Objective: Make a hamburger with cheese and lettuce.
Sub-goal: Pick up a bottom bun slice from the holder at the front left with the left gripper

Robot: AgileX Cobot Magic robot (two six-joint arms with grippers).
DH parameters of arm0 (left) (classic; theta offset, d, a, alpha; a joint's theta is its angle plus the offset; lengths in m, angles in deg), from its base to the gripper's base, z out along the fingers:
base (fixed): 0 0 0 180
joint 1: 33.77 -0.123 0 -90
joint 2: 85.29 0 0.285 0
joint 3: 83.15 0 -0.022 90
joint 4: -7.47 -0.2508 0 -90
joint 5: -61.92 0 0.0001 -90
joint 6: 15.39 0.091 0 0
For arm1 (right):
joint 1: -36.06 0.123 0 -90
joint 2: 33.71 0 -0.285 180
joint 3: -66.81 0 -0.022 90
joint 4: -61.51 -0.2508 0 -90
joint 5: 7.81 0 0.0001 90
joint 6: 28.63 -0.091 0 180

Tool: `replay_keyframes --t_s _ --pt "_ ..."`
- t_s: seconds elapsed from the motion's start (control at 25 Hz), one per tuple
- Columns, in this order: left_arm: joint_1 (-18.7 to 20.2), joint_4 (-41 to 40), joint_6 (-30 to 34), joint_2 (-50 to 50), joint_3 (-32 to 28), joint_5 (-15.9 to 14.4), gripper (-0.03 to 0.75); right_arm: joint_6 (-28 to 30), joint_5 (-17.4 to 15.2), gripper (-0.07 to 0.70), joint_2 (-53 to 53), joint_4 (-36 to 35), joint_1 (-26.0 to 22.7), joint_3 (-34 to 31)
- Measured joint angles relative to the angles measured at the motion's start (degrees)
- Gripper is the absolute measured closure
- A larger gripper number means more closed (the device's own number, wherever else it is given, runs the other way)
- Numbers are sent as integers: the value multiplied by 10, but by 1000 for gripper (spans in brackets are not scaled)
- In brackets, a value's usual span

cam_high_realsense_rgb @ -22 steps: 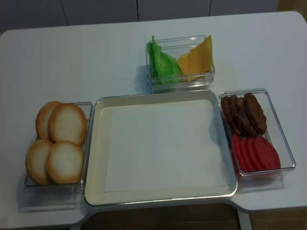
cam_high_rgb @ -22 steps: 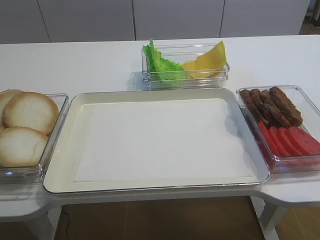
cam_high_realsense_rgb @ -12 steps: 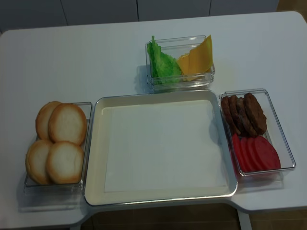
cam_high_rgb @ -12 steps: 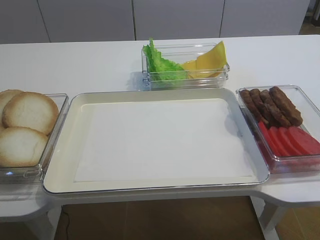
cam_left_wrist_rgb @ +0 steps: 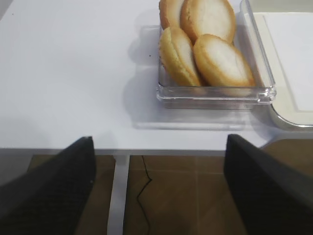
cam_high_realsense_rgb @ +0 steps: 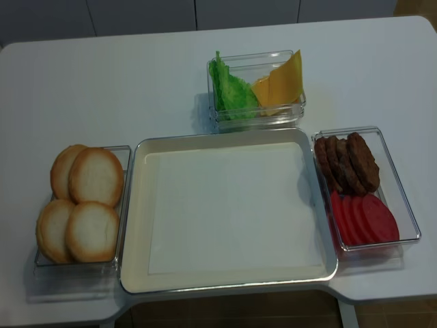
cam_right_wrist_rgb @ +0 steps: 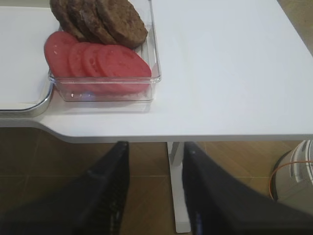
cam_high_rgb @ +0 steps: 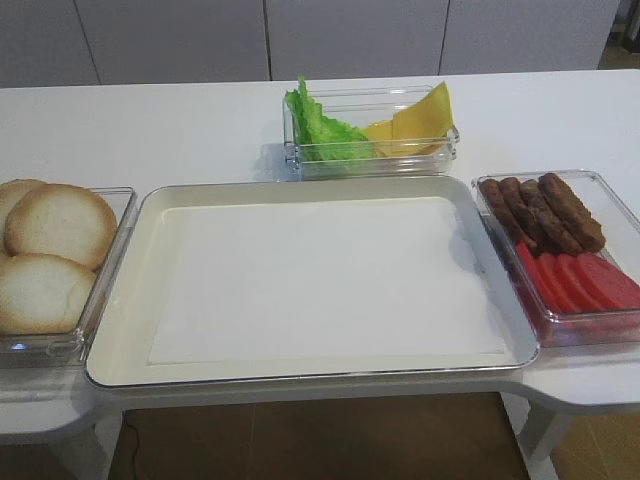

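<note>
Lettuce (cam_high_realsense_rgb: 229,90) and cheese (cam_high_realsense_rgb: 281,83) share one bin (cam_high_realsense_rgb: 298,107); buns (cam_high_realsense_rgb: 82,202) fill another. Left gripper (cam_left_wrist_rgb: 159,196) gapes wide, right gripper (cam_right_wrist_rgb: 152,196) narrower, both empty.

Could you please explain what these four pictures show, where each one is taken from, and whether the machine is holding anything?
This is a two-armed robot at a white table. Two pictures look down from cameras mounted high; the other two come from cameras on the wrists.

In the middle sits a paper-lined tray with nothing on it. A clear box at the left holds bun halves; one behind holds lettuce and cheese; one at the right holds meat patties and tomato slices.

The dark shapes at the bottom of the wrist pictures are the fingers: the left gripper spread wide, the right gripper narrowly apart. Both hang off the table's front edge, holding nothing.
</note>
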Motion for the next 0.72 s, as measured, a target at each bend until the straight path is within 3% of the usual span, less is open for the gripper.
replay_keyframes --t_s 0.24,0.72 --pt "0 50 -2 -37 52 -9 114 0 0 352 0 0 0 0" --pt "0 72 -2 -385 224 -11 114 0 0 352 0 0 0 0"
